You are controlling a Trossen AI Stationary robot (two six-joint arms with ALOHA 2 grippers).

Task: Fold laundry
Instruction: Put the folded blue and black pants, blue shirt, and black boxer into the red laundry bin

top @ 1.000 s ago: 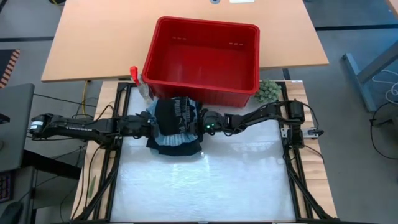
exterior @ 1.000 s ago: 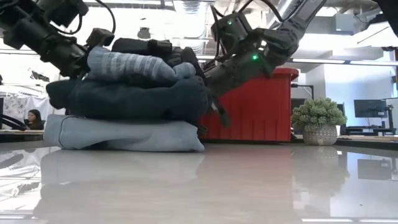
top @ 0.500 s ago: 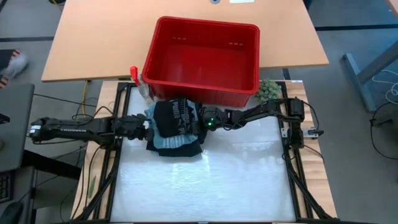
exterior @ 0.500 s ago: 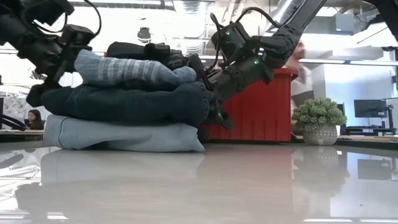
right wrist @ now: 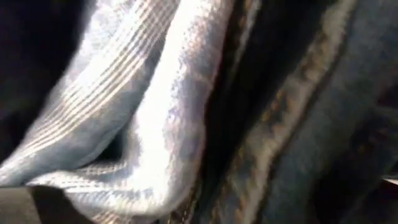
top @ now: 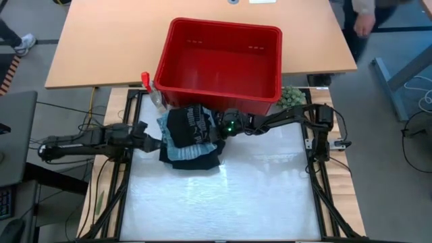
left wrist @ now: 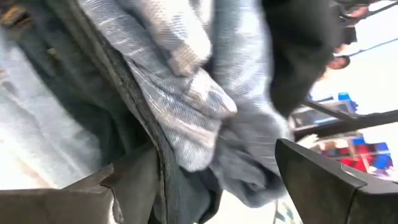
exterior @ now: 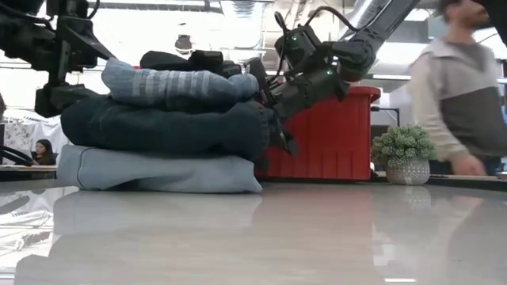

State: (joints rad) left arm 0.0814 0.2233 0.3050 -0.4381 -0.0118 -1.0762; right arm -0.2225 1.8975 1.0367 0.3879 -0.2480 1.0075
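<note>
laundry (exterior: 170, 131) sits stacked in four folded layers at table's far edge, just in front of red basket (top: 219, 61); basket looks empty, so folding judged near complete. left gripper (top: 145, 137) spread, just clear of stack's left side. right gripper (top: 217, 128) spread, against stack's right side. table (top: 223, 196) bare nearward: ample room to withdraw.

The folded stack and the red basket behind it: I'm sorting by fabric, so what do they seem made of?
Dark navy garment: likely denim, with heavy stitched seams. Striped garment: soft ribbed knit, matte. Light blue garment: smooth, perhaps lighter denim. Red basket: rigid glossy plastic.
</note>
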